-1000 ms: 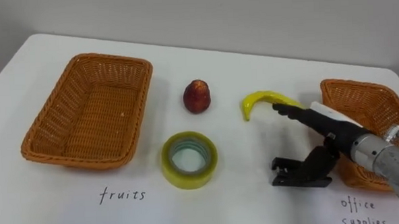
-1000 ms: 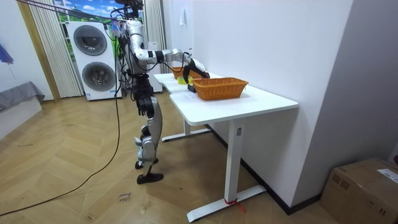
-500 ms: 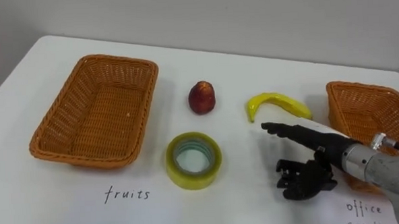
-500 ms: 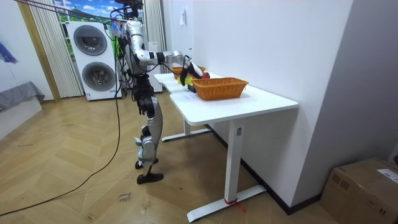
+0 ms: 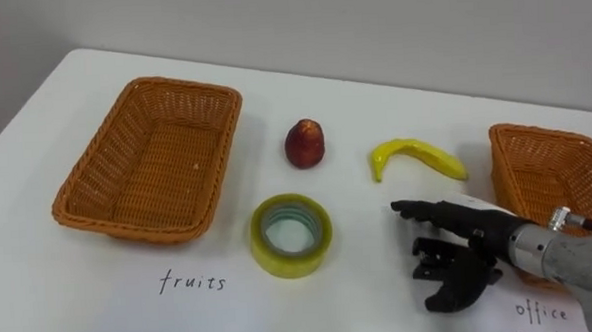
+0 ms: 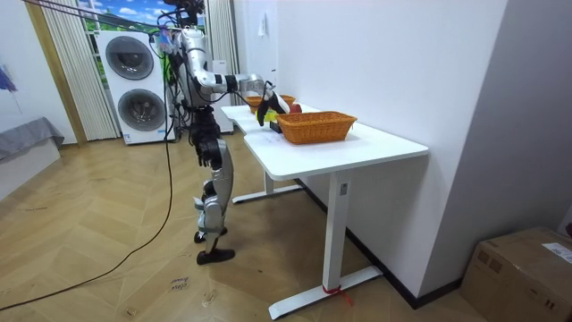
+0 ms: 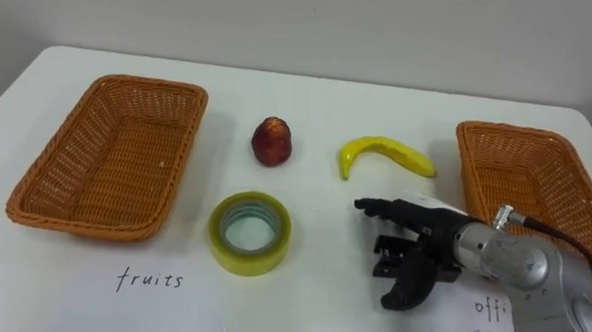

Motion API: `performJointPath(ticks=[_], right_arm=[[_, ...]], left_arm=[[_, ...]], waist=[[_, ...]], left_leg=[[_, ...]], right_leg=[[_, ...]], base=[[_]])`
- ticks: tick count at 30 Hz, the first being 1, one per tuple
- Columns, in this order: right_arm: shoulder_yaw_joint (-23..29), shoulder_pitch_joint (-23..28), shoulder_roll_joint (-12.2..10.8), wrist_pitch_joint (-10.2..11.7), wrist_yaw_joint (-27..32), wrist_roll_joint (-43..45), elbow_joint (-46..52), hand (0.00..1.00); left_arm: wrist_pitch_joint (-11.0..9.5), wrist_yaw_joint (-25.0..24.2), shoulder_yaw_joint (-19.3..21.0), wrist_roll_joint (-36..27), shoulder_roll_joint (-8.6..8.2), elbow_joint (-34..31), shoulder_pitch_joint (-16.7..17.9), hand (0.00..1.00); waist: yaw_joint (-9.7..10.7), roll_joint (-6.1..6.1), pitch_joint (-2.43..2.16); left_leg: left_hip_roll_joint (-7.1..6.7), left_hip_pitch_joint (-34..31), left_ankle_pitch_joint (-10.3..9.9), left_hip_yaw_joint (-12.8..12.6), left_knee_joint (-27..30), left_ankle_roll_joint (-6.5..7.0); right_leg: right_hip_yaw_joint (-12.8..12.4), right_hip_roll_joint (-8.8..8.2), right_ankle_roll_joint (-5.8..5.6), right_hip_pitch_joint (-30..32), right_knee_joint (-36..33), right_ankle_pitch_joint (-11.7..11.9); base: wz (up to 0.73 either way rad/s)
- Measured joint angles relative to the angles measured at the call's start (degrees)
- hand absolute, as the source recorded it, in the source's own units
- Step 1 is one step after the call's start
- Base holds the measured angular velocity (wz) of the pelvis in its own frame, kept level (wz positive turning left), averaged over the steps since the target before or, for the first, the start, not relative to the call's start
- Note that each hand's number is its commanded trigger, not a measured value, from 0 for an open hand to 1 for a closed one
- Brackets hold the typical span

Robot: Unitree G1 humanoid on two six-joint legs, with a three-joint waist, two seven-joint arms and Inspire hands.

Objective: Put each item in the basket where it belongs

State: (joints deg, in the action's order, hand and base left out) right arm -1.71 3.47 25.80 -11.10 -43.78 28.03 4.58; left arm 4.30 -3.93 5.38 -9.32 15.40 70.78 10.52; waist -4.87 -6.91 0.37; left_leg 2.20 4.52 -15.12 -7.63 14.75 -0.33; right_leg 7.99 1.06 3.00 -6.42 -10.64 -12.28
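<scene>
1. Near edge. A handwritten label (image 5: pixel 192 283) is on the white table (image 5: pixel 372 303) in front of the left basket. A second label (image 5: pixel 541 310) is in front of the right basket.

2. Right robot hand (image 5: pixel 465 254). It enters from the lower right and is over the table, just left of the right basket and in front of the banana. Its upper fingers (image 5: pixel 418 212) extend to the left and the rest hang loosely bent. The robot hand is wide and holds nothing. Whether it touches the table cannot be determined.

3. Yellow tape roll (image 5: pixel 291 235). It lies flat on the table with its hole facing up, near the left basket's front right corner and well apart from the robot hand.

4. Banana (image 5: pixel 416 157). It lies on the table beyond the robot hand, near the right basket.

5. Red fruit (image 5: pixel 305 144). It stands on the table beyond the tape roll, between the left basket and the banana.

6. Baskets. The left basket (image 5: pixel 106 164) and the right basket (image 5: pixel 535 141) are wicker and sit at opposite sides of the table.

7. Room view. The robot stands upright at the far end of the table, with one arm over it. Two stacked washing machines (image 6: pixel 134 85) are behind the robot.
</scene>
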Motion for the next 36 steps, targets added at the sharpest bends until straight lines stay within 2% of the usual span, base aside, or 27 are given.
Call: performJointPath(ticks=[8, 13, 30, 36], right_arm=[[-1.9, 0.0, -0.2, 0.8, 0.6, 5.4, 0.1, 0.00], [-2.1, 0.1, -0.2, 0.5, 0.6, 6.1, 0.4, 0.00], [-1.7, 0.3, -0.2, -0.4, 0.6, 8.6, 0.9, 0.00], [-1.4, 0.3, -0.1, -1.5, 0.4, 9.4, 2.0, 0.00]], left_arm=[[0.1, -0.1, 0.0, -0.1, -0.01, -0.5, -2.3, 0.00], [0.1, -0.1, 0.2, -0.1, -0.01, -0.6, -2.3, 0.00], [0.4, 0.0, 0.3, -0.1, -0.26, 0.6, -2.0, 0.00], [0.4, -0.1, 1.2, -0.1, -0.29, 0.6, -2.0, 0.00]], waist=[[-0.3, -0.81, 0.01], [-0.3, -0.94, -0.11], [-0.1, -0.30, -0.05], [0.0, -0.27, -0.05]], left_leg=[[-0.04, -0.1, 0.0, 0.2, 0.0, 0.01], [-0.02, 0.1, 0.0, 0.2, 0.0, 0.01], [0.02, 1.1, 0.1, -0.3, -1.8, 0.19], [-0.01, 1.2, 0.2, -1.0, -1.9, 0.19]], right_leg=[[-0.1, -0.02, -0.07, 0.0, 0.0, 0.1], [-0.1, 0.02, -0.06, 0.1, 0.0, 0.1], [-0.7, 0.02, -0.19, -0.5, -0.1, 0.4], [-1.4, 0.06, -0.20, -0.3, -0.1, 0.4]], base=[[0.00], [0.00], [-0.01], [-0.03]])
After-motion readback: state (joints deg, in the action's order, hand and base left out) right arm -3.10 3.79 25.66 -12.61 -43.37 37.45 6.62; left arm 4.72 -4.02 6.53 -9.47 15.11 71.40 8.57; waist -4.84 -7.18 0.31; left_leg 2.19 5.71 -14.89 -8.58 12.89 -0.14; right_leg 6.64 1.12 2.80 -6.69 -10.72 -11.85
